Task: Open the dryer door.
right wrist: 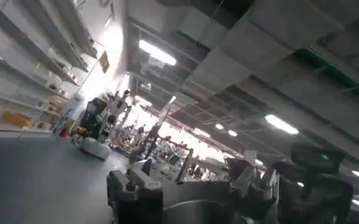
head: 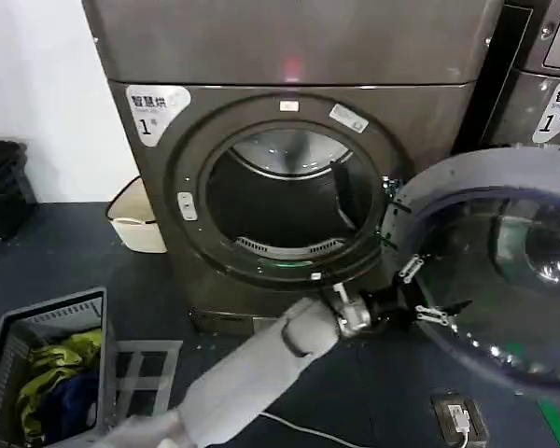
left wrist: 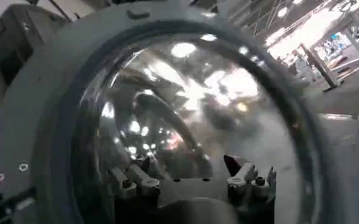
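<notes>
One gripper (head: 427, 292), my left, sits spread apart against the door (head: 504, 187), swung wide from the dryer (head: 289, 56); my right gripper (right wrist: 194, 185) also gapes.

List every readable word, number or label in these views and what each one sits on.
"智慧烘" over a large "1": white sticker on the dryer, upper left of the drum opening; small print between them unreadable.
"智" and "1", cut off: sticker on the second machine.
Small labels above the drum opening and on the ring's left: too small to read.
</notes>
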